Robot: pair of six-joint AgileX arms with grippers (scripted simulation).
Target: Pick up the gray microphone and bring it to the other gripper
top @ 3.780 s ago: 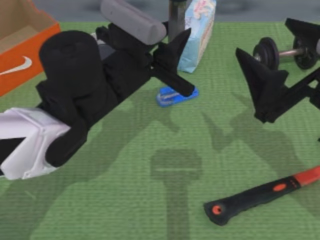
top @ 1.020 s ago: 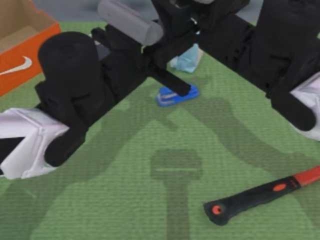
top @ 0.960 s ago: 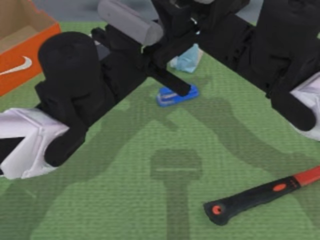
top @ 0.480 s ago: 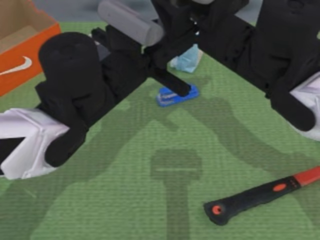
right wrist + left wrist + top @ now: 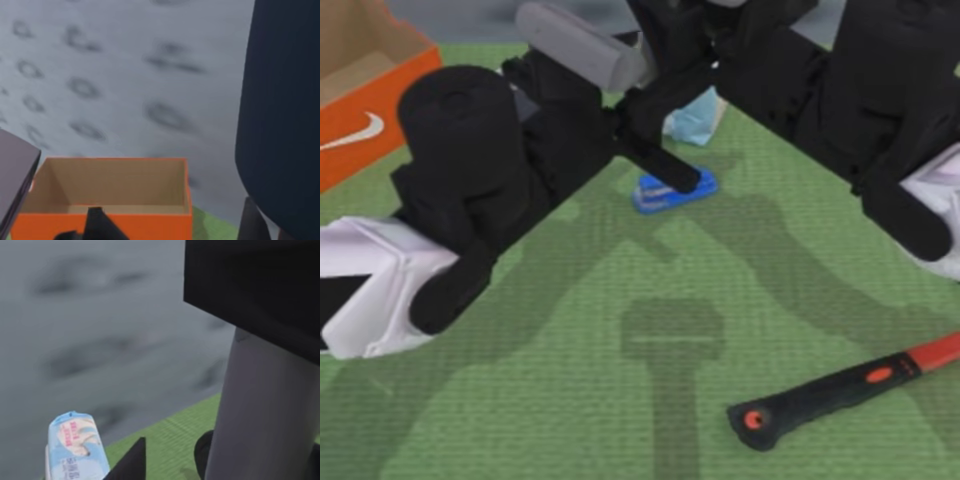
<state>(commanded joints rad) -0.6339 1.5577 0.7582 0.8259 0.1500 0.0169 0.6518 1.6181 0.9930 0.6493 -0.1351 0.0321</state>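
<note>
Far edge of the tabletop [image 5: 570,400], centre: my two arms meet above the green mat. My left gripper [image 5: 620,105] reaches in from the left, and its jaws are clamped on the gray handle of the microphone [image 5: 582,45], lifted clear of the mat. The handle stands about upright, mostly hidden by the arms in the top view; in the left wrist view it fills the frame as a gray column, with a black block across its end. My right gripper [image 5: 675,45] comes in from the right and sits right against the microphone at the far centre. I cannot tell whether its jaws are apart or together, since black arm parts overlap there. The right wrist view shows the dark navy foam head close up.

One black finger [image 5: 660,160] of the left gripper points down toward a blue stapler [image 5: 672,190] lying on the mat beneath the meeting point. A pale blue packet [image 5: 695,115] stands just behind it, partly hidden by the arms. An open orange box [image 5: 365,110] occupies the far left corner. A hammer [image 5: 840,390] with a black and red handle lies at the near right, well apart from both grippers.
</note>
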